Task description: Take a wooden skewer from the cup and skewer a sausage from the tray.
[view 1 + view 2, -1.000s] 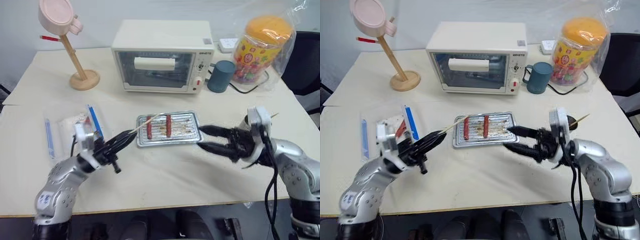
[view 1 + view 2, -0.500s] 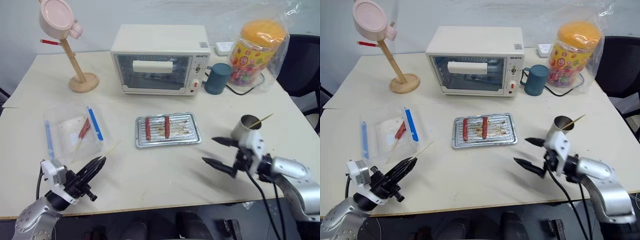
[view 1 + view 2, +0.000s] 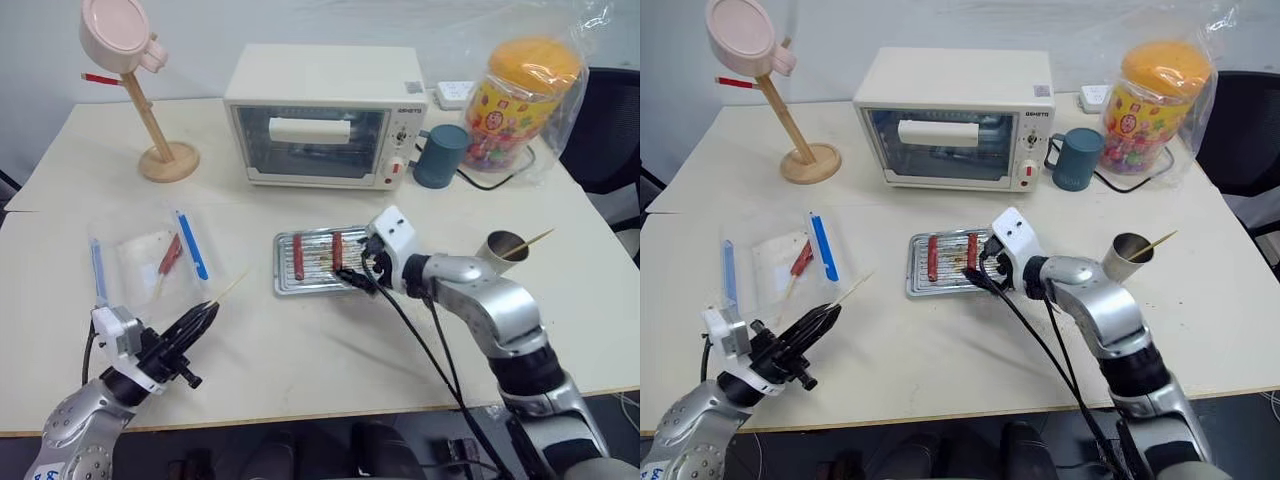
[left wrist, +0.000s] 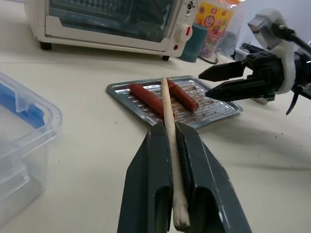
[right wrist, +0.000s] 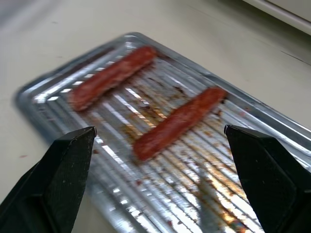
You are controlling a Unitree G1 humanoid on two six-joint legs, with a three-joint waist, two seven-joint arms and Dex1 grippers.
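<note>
Lining up on a sausage over the tray

Our right gripper hangs wide open above the tray, straddling the nearer sausage to pin it; our left gripper, well short of the tray, clamps the wooden skewer, tip aimed trayward.

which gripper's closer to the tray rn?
Right. The right gripper is open at the tray's near right edge, aimed at the sausages. The left gripper, shut on the wooden skewer, sits well off toward the table's near left.
</note>
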